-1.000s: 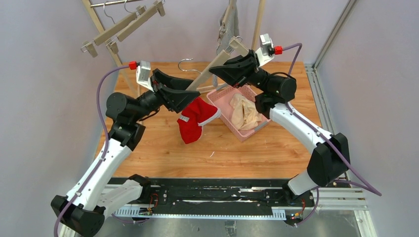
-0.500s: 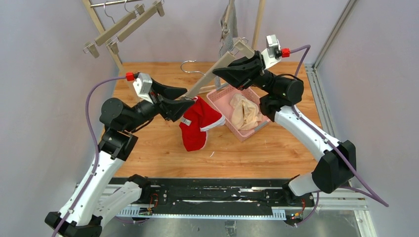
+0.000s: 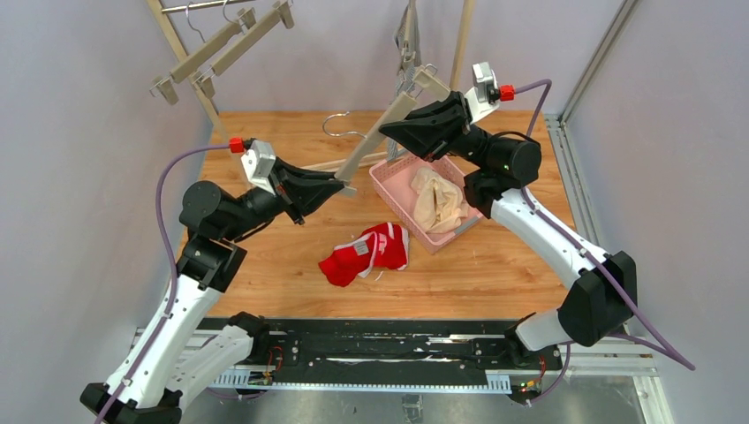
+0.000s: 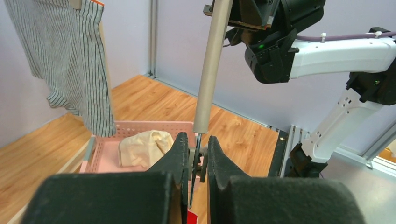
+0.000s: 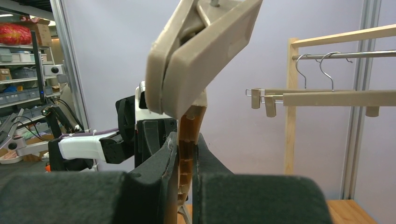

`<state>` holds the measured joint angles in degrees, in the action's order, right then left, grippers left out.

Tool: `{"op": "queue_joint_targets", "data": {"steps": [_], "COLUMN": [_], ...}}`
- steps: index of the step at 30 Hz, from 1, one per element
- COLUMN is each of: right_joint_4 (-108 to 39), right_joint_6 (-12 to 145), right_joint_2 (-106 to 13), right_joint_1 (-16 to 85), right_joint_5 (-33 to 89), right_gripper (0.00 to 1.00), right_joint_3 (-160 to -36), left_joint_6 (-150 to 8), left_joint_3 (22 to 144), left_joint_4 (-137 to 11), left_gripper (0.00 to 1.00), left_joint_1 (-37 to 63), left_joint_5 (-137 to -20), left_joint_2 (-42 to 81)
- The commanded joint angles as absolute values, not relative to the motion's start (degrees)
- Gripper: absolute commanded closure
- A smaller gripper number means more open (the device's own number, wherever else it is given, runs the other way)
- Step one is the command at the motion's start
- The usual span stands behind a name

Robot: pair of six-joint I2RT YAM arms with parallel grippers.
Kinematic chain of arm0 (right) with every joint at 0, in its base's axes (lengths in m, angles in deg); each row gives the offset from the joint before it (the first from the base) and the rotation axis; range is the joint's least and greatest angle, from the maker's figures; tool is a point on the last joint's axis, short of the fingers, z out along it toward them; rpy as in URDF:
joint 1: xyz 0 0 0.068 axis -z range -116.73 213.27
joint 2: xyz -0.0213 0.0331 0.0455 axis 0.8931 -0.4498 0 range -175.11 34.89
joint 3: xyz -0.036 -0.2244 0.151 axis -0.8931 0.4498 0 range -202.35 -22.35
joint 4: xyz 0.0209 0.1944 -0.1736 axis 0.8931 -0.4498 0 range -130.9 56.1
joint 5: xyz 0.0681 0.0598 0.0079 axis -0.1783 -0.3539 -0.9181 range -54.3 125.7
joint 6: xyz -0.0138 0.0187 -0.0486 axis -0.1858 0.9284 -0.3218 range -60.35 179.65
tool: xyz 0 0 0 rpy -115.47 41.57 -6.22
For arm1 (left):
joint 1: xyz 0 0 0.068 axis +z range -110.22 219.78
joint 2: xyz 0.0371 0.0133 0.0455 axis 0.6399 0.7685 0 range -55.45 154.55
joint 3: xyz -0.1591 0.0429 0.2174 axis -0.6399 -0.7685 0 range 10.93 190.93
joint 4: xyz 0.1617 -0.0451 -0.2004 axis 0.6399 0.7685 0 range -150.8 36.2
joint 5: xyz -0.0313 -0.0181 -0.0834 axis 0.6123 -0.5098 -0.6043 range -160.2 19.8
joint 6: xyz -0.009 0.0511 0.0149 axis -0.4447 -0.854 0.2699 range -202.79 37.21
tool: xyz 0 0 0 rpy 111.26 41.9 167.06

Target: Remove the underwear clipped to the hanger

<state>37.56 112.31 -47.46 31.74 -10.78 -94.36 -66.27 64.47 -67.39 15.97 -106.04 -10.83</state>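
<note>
- My left gripper (image 3: pixel 340 186) is clenched on the thin metal clip at the lower end of the hanger (image 3: pixel 375 141); in the left wrist view the fingers (image 4: pixel 179 151) stand very close with only this metal part between them.
- My right gripper (image 3: pixel 395 130) is clamped on the upper part of the same hanger, which is tilted between the two arms.
- The red underwear (image 3: pixel 366 254) lies crumpled on the desk (image 3: pixel 265 265), apart from both grippers, on the near side of the left gripper and just beside the near corner of the pink basket (image 3: pixel 393 190).
- The cream underwear (image 3: pixel 439 199) lies inside the basket.
- The striped underwear (image 4: pixel 70 56) hangs behind the basket.
</note>
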Motion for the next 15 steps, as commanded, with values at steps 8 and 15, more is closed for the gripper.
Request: {"op": "queue_joint_targets", "data": {"steps": [8,15], "right_joint_4": [39.8,39.3], "right_joint_6": [111.5,111.6], "right_joint_2": [-45.9,-46.0], "right_joint_1": [31.2,31.2], "right_joint_5": [-9.9,-10.3], "right_gripper": [0.99,0.99], "right_joint_3": [-94.1,-94.9], "left_joint_6": [-62.0,-59.6], "left_joint_3": [66.8,68.3], "left_joint_4": [-74.7,-77.9], "left_gripper": [0.57,0.62], "left_joint_1": [15.7,15.7], "left_joint_5": [-105.1,-107.0], "left_joint_2": [-9.4,-6.2]}}
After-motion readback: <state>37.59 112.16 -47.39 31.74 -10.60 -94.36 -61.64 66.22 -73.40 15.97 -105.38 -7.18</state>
